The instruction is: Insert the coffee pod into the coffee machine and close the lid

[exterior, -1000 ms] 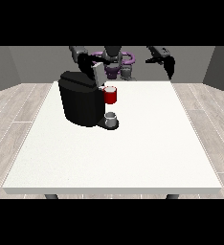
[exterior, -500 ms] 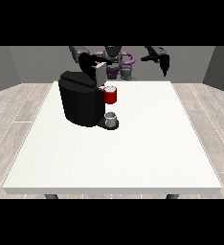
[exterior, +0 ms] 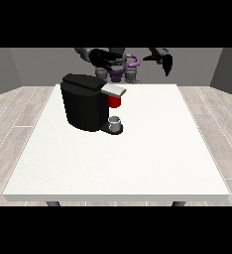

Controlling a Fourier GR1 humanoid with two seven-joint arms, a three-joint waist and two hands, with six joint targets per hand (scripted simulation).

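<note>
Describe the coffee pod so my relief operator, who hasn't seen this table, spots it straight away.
Find the black coffee machine on the white table, towards the view's left. The coffee pod sits at its front, just under the grey lid and above the small grey cup. It is hidden inside the red holder there.

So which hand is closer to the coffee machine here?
The robot's right hand, at the view's left: it hovers just behind and above the coffee machine. The hand at the view's right is raised well off to the side, far from it.
</note>
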